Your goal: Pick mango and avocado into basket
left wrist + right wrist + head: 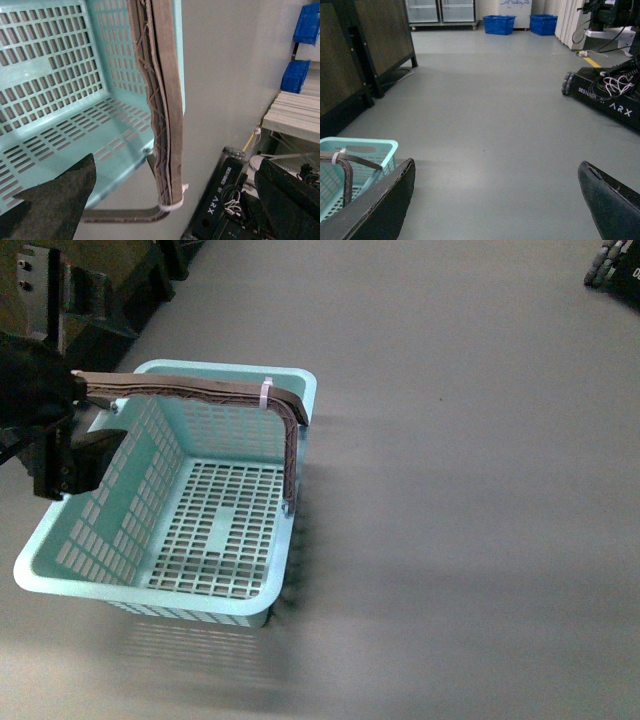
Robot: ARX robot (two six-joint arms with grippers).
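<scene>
Up close, the left gripper (175, 162) has its two dark fingers (55, 200) spread wide apart, not clenched. Between them runs the brown ribbed handle (165, 100) of the basket (45, 90), and in the wrist view it touches neither fingertip. From the front view, one end of the handle reaches into the dark body of the gripper behind the fingers. I cannot tell whether it rests there. A white zip tie (172, 202) binds the handle at its far corner, well away from the fingertips. Beyond the handle opens the light teal basket, with slotted walls and a slotted bottom. In the front view it looks tilted over the grey floor (480, 490), with a shadow beneath it. I cannot tell whether it stands or hangs.

The right gripper (496, 162) is spread too, its fingers (380, 205) well apart with grey floor showing between them. Just beside one finger is a corner of the basket. Farther out from the fingers stand a dark wooden cabinet (370, 45), two blue crates (499, 24) by the far wall, and a black wheeled base (610, 100) lettered ARX.
</scene>
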